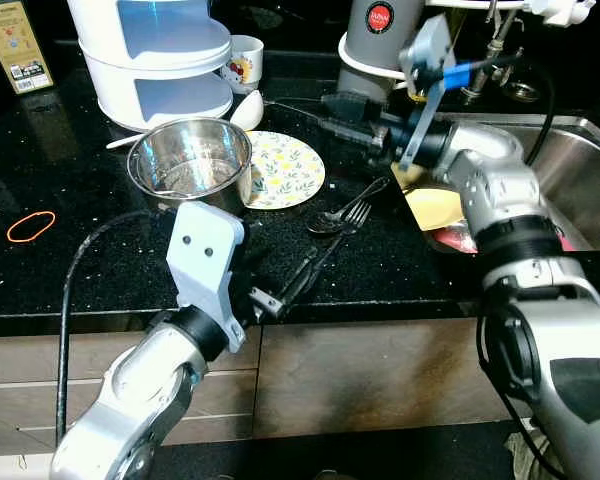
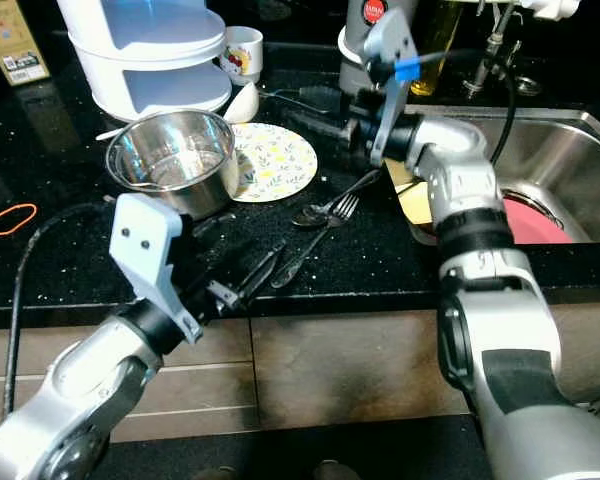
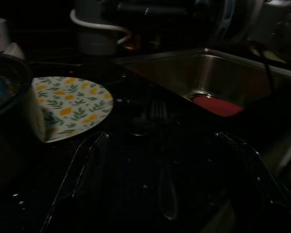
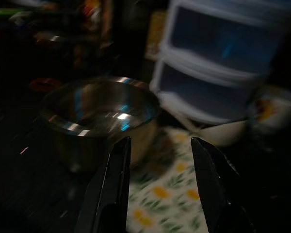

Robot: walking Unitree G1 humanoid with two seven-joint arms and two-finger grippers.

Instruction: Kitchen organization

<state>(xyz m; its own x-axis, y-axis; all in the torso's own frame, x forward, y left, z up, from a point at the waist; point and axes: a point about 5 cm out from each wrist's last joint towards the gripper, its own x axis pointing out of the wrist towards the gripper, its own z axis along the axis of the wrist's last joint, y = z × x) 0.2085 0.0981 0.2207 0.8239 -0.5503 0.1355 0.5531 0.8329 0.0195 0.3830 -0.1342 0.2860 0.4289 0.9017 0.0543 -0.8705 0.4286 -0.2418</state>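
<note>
The left pincer [image 1: 280,290], spread, hovers low over the black counter [image 1: 80,260] beside a thin, slippery fork [image 1: 342,230], while the right pincer [image 4: 157,184], spread, faces the pot [image 1: 190,160]; best pinched mid-handle.

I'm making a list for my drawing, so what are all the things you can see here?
Pot: one, shiny steel, on the black counter.
Plate: one, white with yellow flowers, beside the pot.
Spoon and fork: one each, silver, near the counter's front.
Mug: one, white with a picture, at the back.
Storage rack: one, white, stacked tiers, behind the pot.
Rubber band: one, orange, far left.
Sink: one, steel, with a red dish inside.
Left gripper: black, above the counter's front edge.
Right gripper: black, open, over the plate.
</note>
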